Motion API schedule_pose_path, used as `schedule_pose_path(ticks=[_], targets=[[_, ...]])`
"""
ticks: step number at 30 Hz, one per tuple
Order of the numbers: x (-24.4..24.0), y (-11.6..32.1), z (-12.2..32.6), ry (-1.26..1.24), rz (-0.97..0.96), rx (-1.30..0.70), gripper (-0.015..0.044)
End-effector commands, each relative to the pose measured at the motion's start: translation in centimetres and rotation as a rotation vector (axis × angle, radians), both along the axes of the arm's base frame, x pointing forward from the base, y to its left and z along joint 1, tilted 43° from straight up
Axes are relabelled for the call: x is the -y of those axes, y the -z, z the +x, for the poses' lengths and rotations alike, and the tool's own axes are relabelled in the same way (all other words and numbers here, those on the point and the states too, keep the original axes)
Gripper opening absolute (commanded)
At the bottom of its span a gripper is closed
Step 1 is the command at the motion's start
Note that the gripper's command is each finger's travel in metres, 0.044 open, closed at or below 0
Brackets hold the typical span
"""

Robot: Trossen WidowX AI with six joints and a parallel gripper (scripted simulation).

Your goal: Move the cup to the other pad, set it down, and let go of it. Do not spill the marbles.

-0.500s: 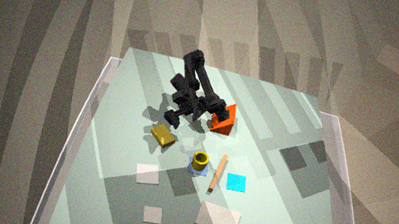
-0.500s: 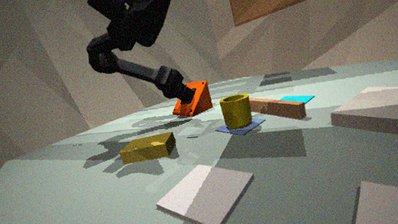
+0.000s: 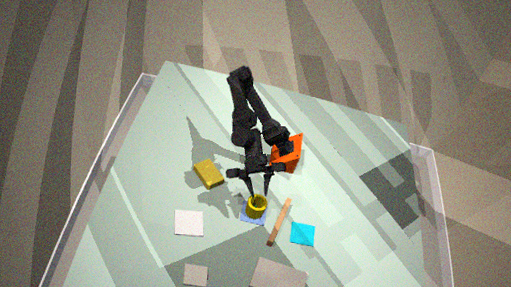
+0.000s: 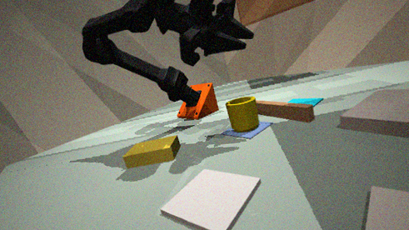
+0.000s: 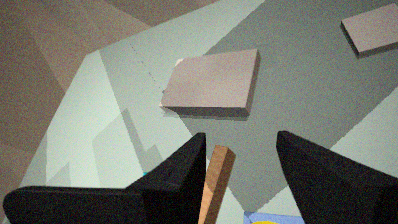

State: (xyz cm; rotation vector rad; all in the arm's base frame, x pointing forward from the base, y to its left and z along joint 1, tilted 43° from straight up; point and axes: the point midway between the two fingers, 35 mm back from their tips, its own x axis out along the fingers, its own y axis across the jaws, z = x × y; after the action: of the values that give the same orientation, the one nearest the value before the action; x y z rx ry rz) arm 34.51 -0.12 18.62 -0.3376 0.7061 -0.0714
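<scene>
Pale green table top [image 3: 162, 128] with a raised rim, streaked by long shadows, carries everything I'm working with. On it the yellow cup [image 4: 242, 113] stands upright on the blue pad [image 4: 248, 131], untouched; I can't make out the marbles inside from any view. Just beside it lies a wooden bar [image 4: 286, 110], and past that bar the cyan pad [image 3: 302, 234], which I take to be the destination.

My gripper [image 3: 259, 185] hangs in the air with nothing between its fingers, jaws part-way apart. From overhead the cup sits just ahead of and below the fingertips, on the side away from the arm's base, so I judge the coming move to be a short reach forward and a descent. The cup's axis is vertical, so I'd want the fingers to straddle its wall level.

Only the exterior view shows how high the gripper rides above the cup. The wrist view shows merely a sliver of yellow rim and blue pad at its bottom edge, with the bar running between the fingers.
</scene>
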Motion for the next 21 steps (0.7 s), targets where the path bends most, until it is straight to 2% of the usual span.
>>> schedule_pose_path(ticks=[1, 5, 7, 21], targets=[[1.3, 7.4, -3.7, -0.128, -0.444, -0.701, 0.0167], [2.2, 8.4, -6.1, -0.288, -0.716, -1.099, 0.0167], [2.1, 8.5, -7.0, -0.328, -0.772, -1.18, 0.0167], [2.0, 8.6, -6.9, -0.333, -0.779, -1.19, 0.0167]])
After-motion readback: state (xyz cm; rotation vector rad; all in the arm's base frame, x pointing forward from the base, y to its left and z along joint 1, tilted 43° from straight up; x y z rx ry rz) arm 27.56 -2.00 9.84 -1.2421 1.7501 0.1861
